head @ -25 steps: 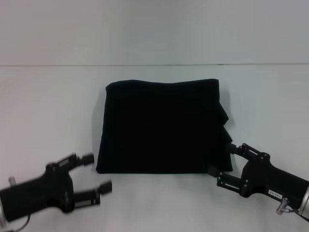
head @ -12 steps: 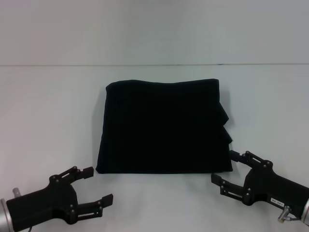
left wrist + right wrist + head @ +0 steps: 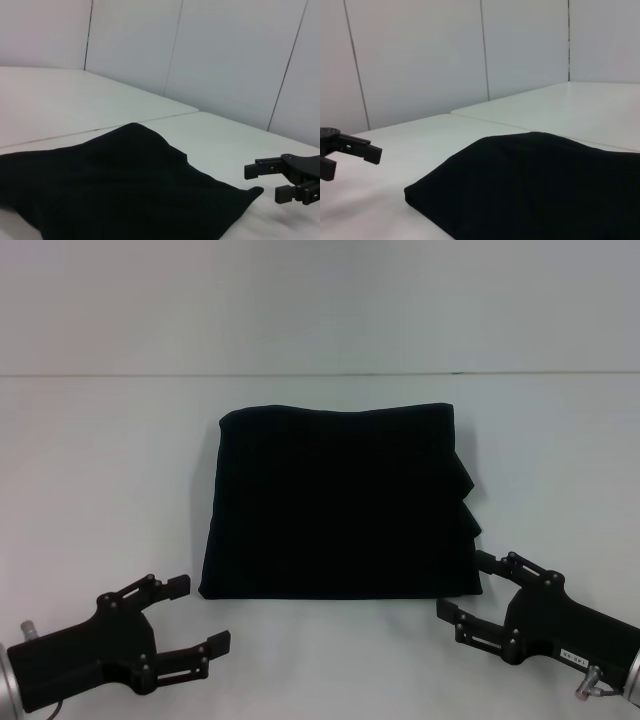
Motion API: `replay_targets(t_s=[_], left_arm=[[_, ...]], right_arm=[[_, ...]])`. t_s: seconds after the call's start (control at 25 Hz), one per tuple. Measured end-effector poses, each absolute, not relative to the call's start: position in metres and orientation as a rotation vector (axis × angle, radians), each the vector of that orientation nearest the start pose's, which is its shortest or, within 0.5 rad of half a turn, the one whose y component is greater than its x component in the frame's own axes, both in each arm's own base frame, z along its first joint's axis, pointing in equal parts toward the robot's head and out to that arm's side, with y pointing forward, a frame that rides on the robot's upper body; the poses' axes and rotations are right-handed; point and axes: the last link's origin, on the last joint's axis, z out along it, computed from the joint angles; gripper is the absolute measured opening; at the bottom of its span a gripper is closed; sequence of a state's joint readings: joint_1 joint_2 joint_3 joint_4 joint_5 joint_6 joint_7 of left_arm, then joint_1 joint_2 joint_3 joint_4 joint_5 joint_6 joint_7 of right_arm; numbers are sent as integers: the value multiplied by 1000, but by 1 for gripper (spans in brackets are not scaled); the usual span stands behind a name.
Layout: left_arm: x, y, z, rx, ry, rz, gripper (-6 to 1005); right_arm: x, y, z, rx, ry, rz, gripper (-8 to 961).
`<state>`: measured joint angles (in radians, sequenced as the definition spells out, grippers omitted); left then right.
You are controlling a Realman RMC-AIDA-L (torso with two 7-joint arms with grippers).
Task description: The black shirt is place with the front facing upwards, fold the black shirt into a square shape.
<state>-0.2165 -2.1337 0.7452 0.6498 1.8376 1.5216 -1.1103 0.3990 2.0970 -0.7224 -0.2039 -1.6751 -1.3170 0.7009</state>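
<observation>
The black shirt [image 3: 340,502] lies folded into a rough square in the middle of the white table, with stepped fabric edges along its right side. No lettering shows on it. It fills the lower part of the left wrist view [image 3: 115,190] and of the right wrist view [image 3: 540,185]. My left gripper [image 3: 198,613] is open near the front left, just off the shirt's near left corner. My right gripper [image 3: 465,587] is open at the front right, close beside the near right corner. Neither holds anything. Each wrist view shows the other arm's gripper [image 3: 272,181] [image 3: 350,155] beyond the cloth.
The white table [image 3: 100,470] spreads around the shirt on all sides. A seam line [image 3: 120,374] runs across the far part of the table. Pale wall panels [image 3: 225,60] stand behind.
Both grippers have come down a little. The right one is still close beside the shirt's near right corner. The shirt has stayed still.
</observation>
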Motion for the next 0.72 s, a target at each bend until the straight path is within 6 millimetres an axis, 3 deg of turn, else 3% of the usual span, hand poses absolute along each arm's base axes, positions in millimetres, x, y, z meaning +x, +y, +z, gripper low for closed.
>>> replay_targets(t_s=[0.72], left_arm=[[-326,247,-12,-2515,-634,-734,948]], right_arm=[[314,274,-66,-2443,502,730,866]])
